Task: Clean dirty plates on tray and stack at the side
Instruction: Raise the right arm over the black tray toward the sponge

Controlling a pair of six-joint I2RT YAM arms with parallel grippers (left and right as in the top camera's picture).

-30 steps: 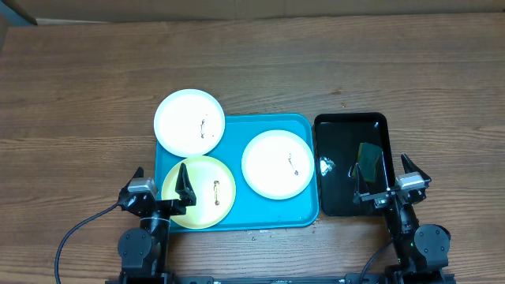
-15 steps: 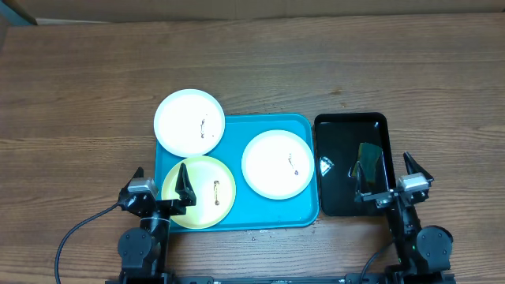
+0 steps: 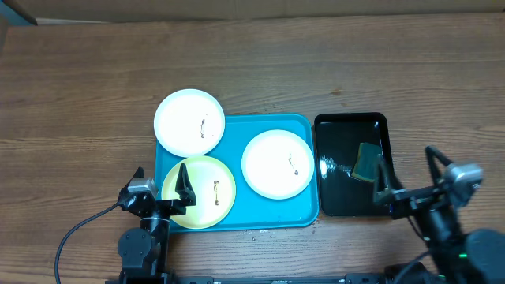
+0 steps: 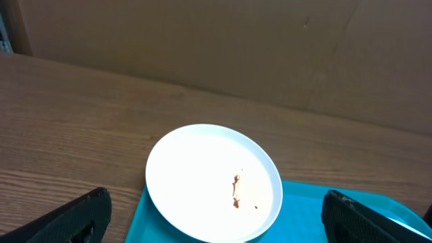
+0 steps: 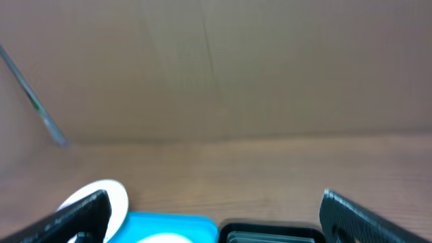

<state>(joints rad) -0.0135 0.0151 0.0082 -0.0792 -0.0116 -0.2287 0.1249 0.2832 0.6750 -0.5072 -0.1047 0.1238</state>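
One turquoise tray [image 3: 237, 126] lay ahead of the left gripper [image 3: 160, 177], jaws apart, empty; one black tray [image 3: 339, 197] before the right gripper [image 3: 405, 162], likewise spread; three smeared plates on the former: far white plate [image 3: 189, 122], nearer white plate [image 3: 278, 164], yellow-green plate [image 3: 199, 192]; one sponge [image 3: 367, 162].

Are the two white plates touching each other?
Apart. The overhead view shows bare blue tray between the upper-left white plate and the right white plate.

The large turquoise rectangular plastic tray [image 3: 304, 209] holds 1 round pale yellow-green plate [image 3: 199, 192] and 1 round white plate [image 3: 278, 164]; another round white plate [image 3: 189, 122] overhangs its top-left corner. All 3 show brown smears.
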